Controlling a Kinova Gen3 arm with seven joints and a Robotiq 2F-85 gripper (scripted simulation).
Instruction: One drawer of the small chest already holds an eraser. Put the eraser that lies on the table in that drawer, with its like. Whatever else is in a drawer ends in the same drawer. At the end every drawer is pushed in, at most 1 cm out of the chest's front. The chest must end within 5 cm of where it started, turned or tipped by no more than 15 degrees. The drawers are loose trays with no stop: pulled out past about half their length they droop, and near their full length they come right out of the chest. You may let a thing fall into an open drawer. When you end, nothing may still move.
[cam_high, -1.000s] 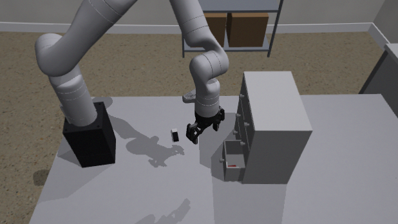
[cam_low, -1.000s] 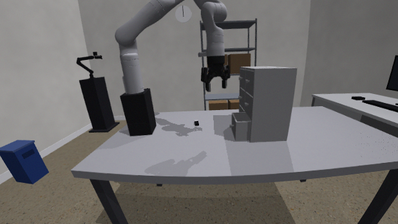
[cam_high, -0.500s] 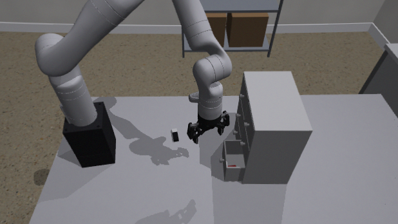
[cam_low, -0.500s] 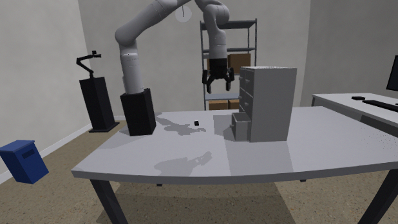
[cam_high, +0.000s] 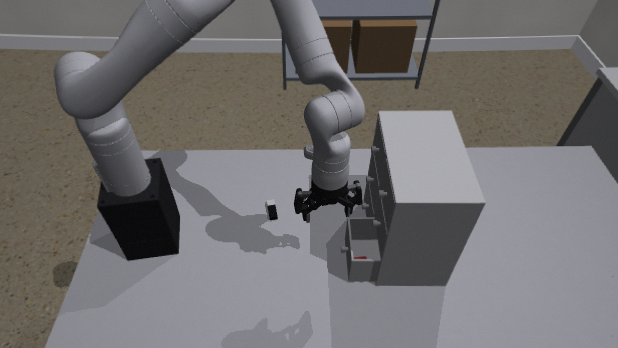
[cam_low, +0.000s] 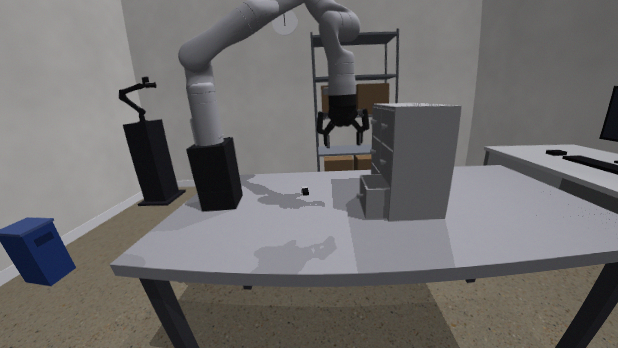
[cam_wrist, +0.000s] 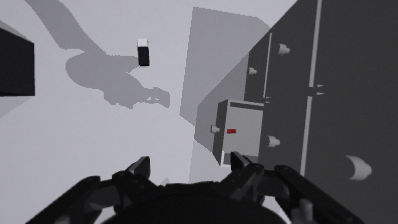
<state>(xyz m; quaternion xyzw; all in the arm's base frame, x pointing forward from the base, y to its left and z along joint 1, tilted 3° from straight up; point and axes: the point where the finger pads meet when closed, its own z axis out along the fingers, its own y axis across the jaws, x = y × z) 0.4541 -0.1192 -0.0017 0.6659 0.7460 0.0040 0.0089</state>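
Eraser (cam_high: 271, 210) (cam_low: 305, 191) (cam_wrist: 143, 52) well below open fingers (cam_high: 329, 212) (cam_low: 343, 142).

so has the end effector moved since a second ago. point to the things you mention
Yes. In the top and exterior views the end effector (cam_high: 328, 216) (cam_low: 343, 143) (cam_wrist: 190, 162) has shifted slightly toward the chest (cam_high: 430, 160) (cam_low: 425, 160) (cam_wrist: 345, 125), and it has also turned, its fingers now spread more squarely toward the chest's front.
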